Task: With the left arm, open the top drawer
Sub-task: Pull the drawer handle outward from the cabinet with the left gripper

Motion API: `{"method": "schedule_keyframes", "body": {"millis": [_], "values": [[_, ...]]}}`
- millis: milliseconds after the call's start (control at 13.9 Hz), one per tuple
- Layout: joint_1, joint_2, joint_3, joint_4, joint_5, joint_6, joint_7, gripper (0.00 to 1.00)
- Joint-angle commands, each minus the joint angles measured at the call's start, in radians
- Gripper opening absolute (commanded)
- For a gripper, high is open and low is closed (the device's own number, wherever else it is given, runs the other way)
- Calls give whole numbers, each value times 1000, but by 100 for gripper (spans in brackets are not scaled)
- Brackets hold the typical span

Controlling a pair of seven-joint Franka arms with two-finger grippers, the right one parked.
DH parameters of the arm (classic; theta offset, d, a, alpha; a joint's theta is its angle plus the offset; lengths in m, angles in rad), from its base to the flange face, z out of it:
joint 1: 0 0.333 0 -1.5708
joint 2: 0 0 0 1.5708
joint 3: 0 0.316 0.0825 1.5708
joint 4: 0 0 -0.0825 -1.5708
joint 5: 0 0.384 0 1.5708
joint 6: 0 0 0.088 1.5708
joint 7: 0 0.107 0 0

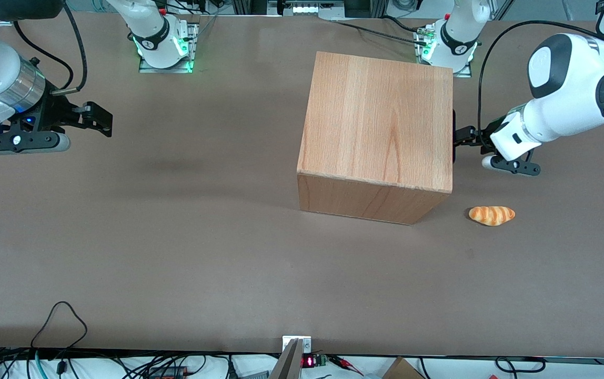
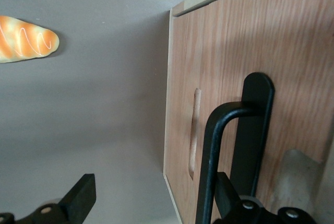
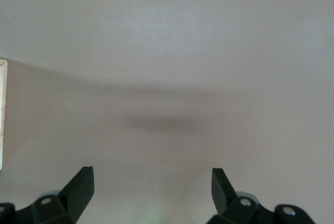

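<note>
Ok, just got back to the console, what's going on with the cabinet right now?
The left arm has brought its gripper up against the front of the wooden cabinet, at the black handle of the top drawer. The wrist view shows the fingers spread wide, one either side of the handle, not closed on it. The drawer looks flush with the cabinet, not pulled out yet. A bread roll lies on the table, nearer the front camera than the gripper.

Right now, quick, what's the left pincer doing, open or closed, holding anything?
Left pincer: open, holding nothing, at the cabinet's drawer front; one finger is off to the side, the other beside the black handle.
</note>
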Motion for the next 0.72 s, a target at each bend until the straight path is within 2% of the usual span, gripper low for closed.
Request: {"method": "schedule_keyframes", "body": {"millis": [0,648], "values": [[12,17,0,-9,-26,26,54,100],[117,57,8,1,-9,31,84,100]]}}
